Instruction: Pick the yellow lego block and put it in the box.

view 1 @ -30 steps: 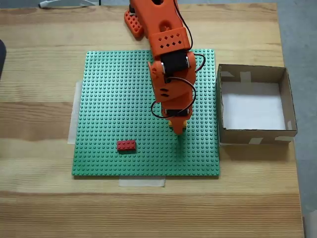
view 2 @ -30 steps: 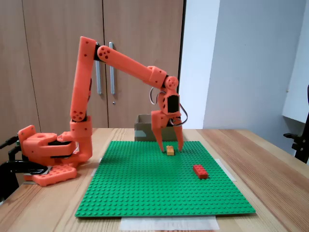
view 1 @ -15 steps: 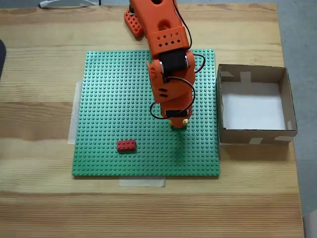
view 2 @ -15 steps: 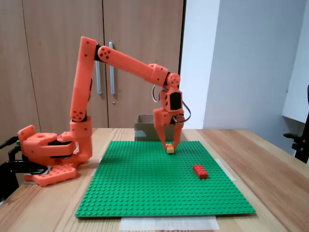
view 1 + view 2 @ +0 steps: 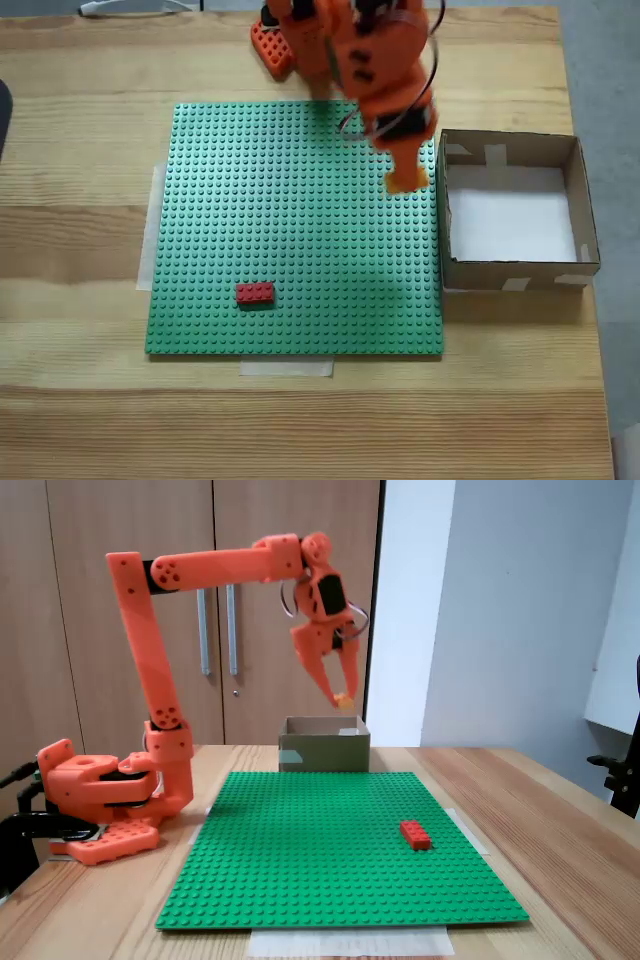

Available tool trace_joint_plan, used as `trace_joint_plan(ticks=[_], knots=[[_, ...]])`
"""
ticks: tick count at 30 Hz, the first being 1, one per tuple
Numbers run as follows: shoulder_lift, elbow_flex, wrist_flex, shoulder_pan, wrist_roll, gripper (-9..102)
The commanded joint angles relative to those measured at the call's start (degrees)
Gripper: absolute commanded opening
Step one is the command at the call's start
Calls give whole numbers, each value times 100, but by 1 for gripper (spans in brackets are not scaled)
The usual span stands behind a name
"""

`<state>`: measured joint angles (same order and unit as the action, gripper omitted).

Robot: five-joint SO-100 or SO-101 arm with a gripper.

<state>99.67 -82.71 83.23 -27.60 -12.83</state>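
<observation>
Yellow lego block (image 5: 344, 699) is now lifted off the green baseplate (image 5: 260, 200), where it was being gripped half a second ago. It is held clamped in the gripper (image 5: 342, 698), high in the air, just short of the box (image 5: 580, 200). Grasp is judged done; carry over the box remains. Red brick (image 5: 255, 293) is left untouched.

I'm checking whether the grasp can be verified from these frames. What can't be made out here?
- The yellow lego block: a small speck between the fingertips in a fixed view; its studs and orientation are too small to tell.
- In a fixed view from above, the gripper is blurred and covers the block.
- The box: its inside is hidden by its front wall in a fixed view.
- The arm's base is cut by the top edge.
</observation>
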Motion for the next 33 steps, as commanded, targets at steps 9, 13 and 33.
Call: trace_joint_plan(ticks=[9, 13, 33], knots=[[211, 334, -668, -1564, 35, -1], [-158, -149, -1327, -1916, 211, -1], [-3366, 1775, -1318, -1881, 246, -1]])
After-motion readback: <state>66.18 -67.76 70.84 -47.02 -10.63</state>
